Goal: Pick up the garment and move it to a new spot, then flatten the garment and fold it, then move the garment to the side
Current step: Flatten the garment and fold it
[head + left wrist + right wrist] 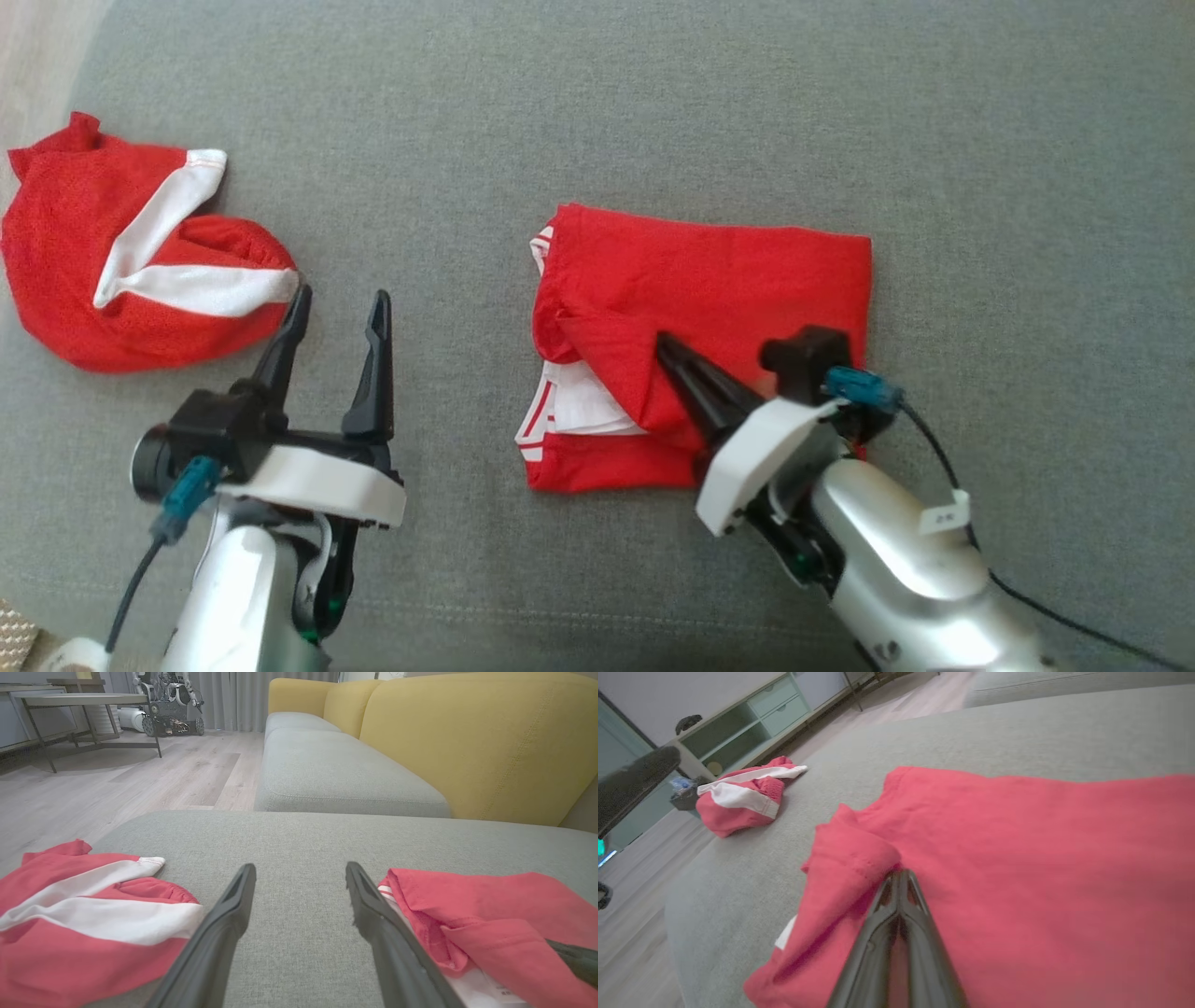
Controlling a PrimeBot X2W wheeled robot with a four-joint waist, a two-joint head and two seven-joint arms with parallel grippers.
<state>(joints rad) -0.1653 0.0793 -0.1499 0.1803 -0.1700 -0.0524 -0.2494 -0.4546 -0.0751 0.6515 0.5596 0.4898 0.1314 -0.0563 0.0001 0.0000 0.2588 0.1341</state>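
Garment [738, 271] fold between closed right fingers [700, 381]

Soft even daylight, faint shadows on the grey fabric cushion [653, 112]; my right tool [900, 875] blurs close up.

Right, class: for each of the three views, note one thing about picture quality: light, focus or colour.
Head view: soft, even light, crisp focus, the folded garment a saturated red. Left wrist view: the left hand is sharp at its tips, softer near the lens; reds wash to pink. Right wrist view: softest overall; the right hand is blurred close up and the cabinet is hazy.
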